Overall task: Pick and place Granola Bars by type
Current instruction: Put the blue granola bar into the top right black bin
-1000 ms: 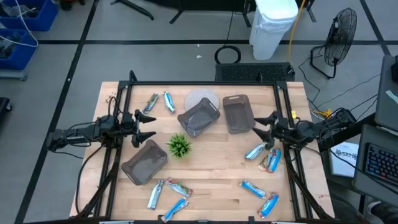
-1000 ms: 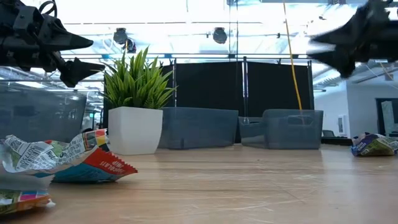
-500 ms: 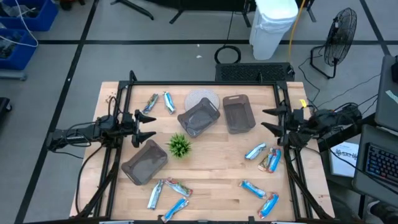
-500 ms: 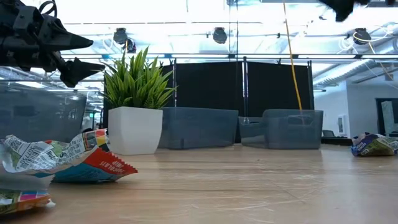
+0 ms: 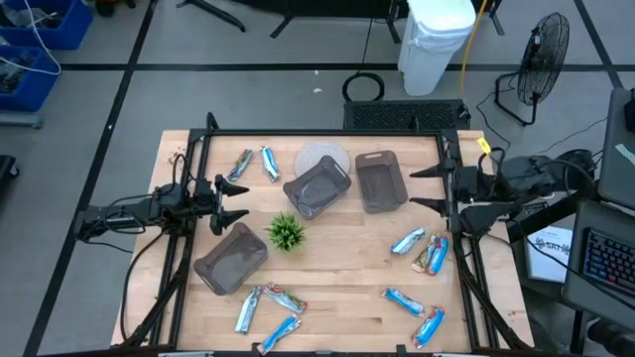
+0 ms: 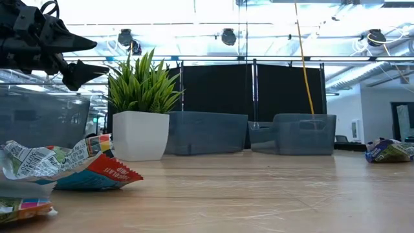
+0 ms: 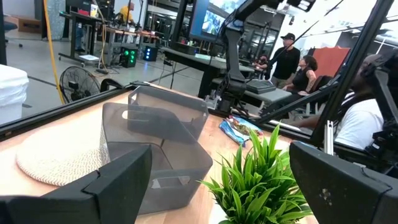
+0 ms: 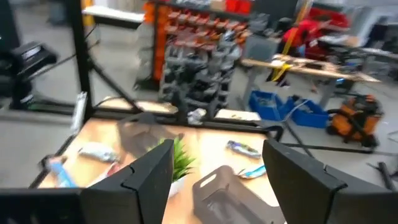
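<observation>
Pulling back: the right gripper is lifting away toward the right edge of the high view; a second ago it was hanging over the bars at centre right, and it has now left the low view entirely.
Right fingers: staying partly open, gripping nothing.
Left gripper: staying where it was at centre left, its fingers parted and bare, just above the lower-left tray.
Granola Bars: lying flat on the tabletop in four groups: a cluster below the right fingers and apart from them, two at lower right, three at lower centre-left, two at upper left.
Trays: the two centre trays and the lower-left tray are holding no bars.
Plant: standing between the trays.
</observation>
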Controlling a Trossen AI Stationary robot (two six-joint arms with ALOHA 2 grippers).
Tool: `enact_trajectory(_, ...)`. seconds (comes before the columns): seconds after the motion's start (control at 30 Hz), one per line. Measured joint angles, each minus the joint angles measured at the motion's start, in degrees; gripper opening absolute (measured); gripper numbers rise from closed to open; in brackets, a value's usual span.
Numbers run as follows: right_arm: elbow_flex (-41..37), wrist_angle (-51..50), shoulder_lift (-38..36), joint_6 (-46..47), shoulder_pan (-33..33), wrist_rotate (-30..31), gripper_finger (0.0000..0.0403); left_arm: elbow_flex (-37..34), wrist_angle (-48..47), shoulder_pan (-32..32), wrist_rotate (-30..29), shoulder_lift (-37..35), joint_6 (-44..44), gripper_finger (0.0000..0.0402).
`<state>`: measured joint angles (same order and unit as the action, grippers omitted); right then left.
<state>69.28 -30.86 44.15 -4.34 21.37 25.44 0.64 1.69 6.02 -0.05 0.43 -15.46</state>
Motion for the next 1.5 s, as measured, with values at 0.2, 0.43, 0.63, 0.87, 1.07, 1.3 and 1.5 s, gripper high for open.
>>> enact_trajectory(0.2, 10.83, -12.69, 7.99, -7.66, -0.02, -6.08, 0.0238, -0.02, 0.00, 0.00, -0.01, 0.00, 0.00, 0.0379)
enact_trajectory(0.43, 12.85, -21.10, 12.36, -13.74, -0.02, -13.01, 0.0265, 0.00, 0.00, 0.00, -0.02, 0.00, 0.00, 0.0379)
enact_trajectory(0.63, 12.85, -30.47, 16.33, -16.03, 1.02, -19.73, 0.0323, -0.01, 0.00, 0.00, -0.02, 0.00, 0.01, 0.0379)
enact_trajectory(0.87, 12.85, -32.74, 19.59, -19.01, 5.34, -21.01, 0.0349, -0.01, 0.00, 0.00, -0.02, 0.00, 0.01, 0.0379)
enact_trajectory(1.07, 11.64, -37.55, 22.04, -17.95, 7.20, -15.07, 0.0347, -0.02, 0.00, 0.00, -0.02, 0.00, 0.01, 0.0379)
enact_trajectory(1.3, 2.83, -39.27, 21.98, -16.80, 6.00, -12.83, 0.0343, 0.00, 0.00, 0.00, -0.02, 0.00, 0.02, 0.0379)
enact_trajectory(1.5, -5.33, -39.27, 21.98, -15.24, 4.28, -11.57, 0.0343, 0.00, 0.00, 0.00, -0.02, 0.00, 0.02, 0.0379)
